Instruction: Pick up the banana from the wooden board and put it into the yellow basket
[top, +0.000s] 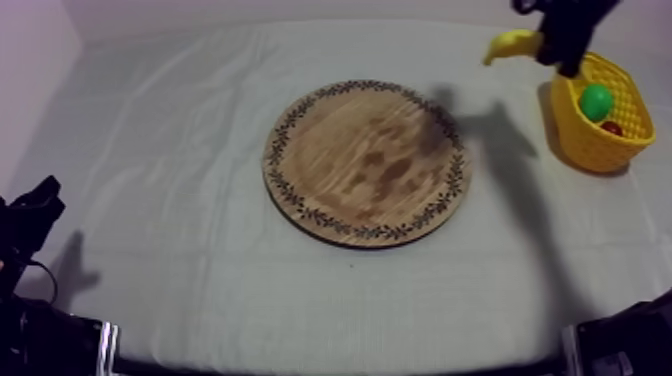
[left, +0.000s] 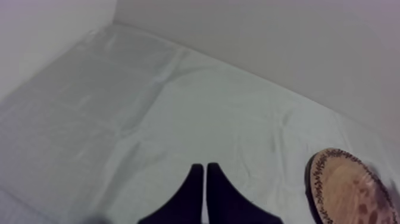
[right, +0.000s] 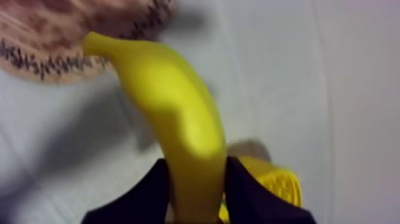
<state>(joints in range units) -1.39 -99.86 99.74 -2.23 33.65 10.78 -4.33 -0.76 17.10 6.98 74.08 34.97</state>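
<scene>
A yellow banana (top: 512, 44) hangs in the air at the back right, held by my right gripper (top: 556, 46) just left of the yellow basket (top: 577, 135). In the right wrist view the banana (right: 175, 113) runs out from between the two black fingers (right: 152, 190), which are shut on it, with the basket's rim (right: 280, 184) just beyond. The round wooden board (top: 366, 162) with a patterned rim lies bare at the table's middle. My left gripper (left: 205, 179) rests low at the left over the cloth, its fingers together as a narrow wedge.
Inside the basket lie a round green fruit (top: 596, 101) and a small red fruit (top: 611, 128). The board's edge (left: 345, 187) shows off to the side of my left gripper. A pale wall runs along the table's far edge.
</scene>
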